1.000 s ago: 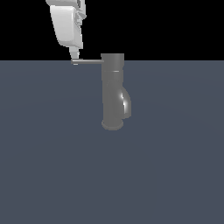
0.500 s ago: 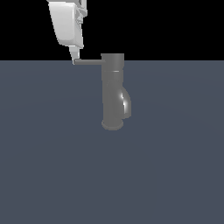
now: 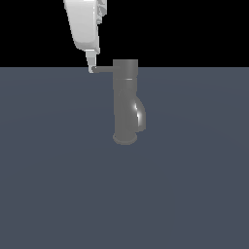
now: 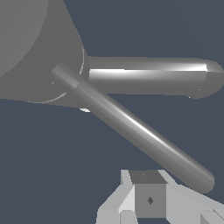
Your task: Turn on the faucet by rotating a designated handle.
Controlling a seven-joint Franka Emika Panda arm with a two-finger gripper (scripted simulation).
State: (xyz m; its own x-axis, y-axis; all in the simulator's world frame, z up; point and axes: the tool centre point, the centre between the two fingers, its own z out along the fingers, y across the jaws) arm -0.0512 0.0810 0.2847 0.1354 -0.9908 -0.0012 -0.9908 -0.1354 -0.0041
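Pointing level toward the exterior view's left, the handle meets the fingers, their grip unclear.

dark grey-blue floor bears the upright faucet

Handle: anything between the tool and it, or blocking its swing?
Nothing visible. In the exterior view the tool sits right at the free end of the handle, with no object between them. Around the faucet only bare grey floor shows, so the swing path looks clear.
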